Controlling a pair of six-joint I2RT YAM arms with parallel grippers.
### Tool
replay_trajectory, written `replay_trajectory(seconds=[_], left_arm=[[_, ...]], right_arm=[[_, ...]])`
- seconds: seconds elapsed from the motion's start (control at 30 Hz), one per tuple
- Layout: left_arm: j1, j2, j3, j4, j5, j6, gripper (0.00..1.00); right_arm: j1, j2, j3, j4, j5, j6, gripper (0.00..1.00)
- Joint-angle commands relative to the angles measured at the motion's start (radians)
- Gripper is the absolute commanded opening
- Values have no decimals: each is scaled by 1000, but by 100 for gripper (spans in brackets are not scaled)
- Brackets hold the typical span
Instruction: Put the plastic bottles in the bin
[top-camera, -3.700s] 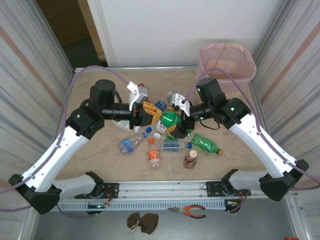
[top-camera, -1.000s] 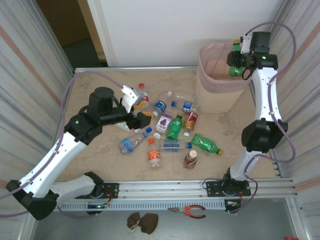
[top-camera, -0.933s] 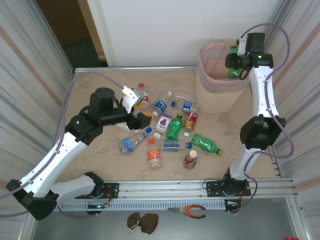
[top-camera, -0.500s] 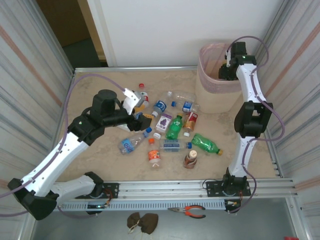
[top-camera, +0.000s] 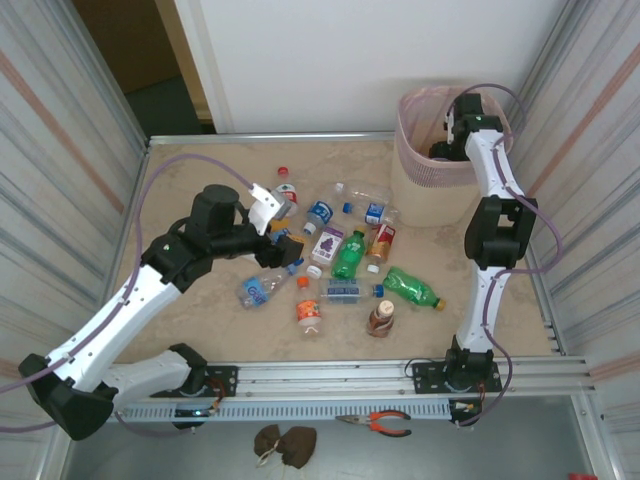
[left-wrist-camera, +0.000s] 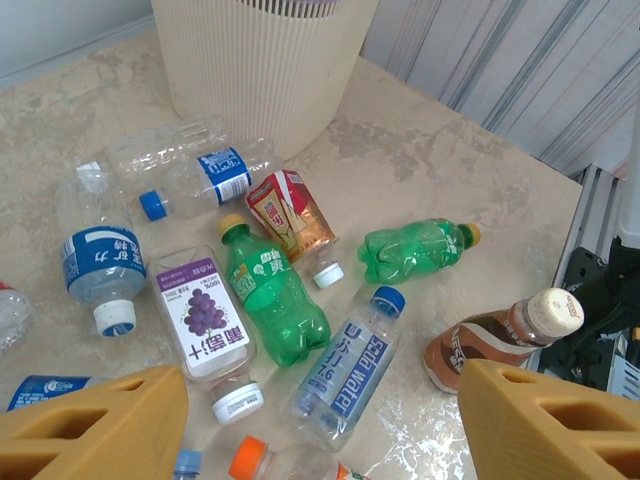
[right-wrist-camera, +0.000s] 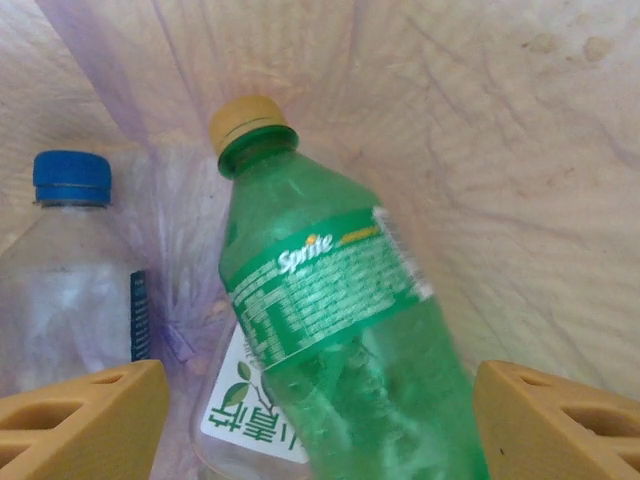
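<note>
While the right fingers (right-wrist-camera: 85, 420) stand wide apart inside the bin (top-camera: 425, 200), we see a green bottle (right-wrist-camera: 340, 330) resting between them against the pink liner (right-wrist-camera: 500, 150), beside a clear bottle (right-wrist-camera: 70, 280). Over the tabletop (top-camera: 190, 180), the left fingers (left-wrist-camera: 100, 425) hang wide and empty above scattered bottles (left-wrist-camera: 270, 300).

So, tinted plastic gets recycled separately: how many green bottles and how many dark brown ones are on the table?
Green plastic bottles with yellow caps: 2
Dark brown plastic bottle with a cream cap: 1
Total: 3
</note>
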Motion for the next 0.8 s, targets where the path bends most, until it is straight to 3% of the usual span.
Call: replay_trajectory(seconds=[0.0,0.2,0.43,0.6,0.77], left_arm=[[10,-9,-17,1,-14,-47,72],[-12,-8,-40,-4,-90,-127,71],[-133,0,-85,-22,-272,-261,71],[-258,-7,-143,-50,-461,-405,70],[-365,9,-196,-88,-558,-566,69]], right_arm=[[13,-42,23,-31,26,-3,79],[23,-110,22,-42,28,0,80],[49,-240,-8,-47,11,8,81],[75,-365,-76,-14,-1,17,82],[112,-510,-196,46,-14,32,82]])
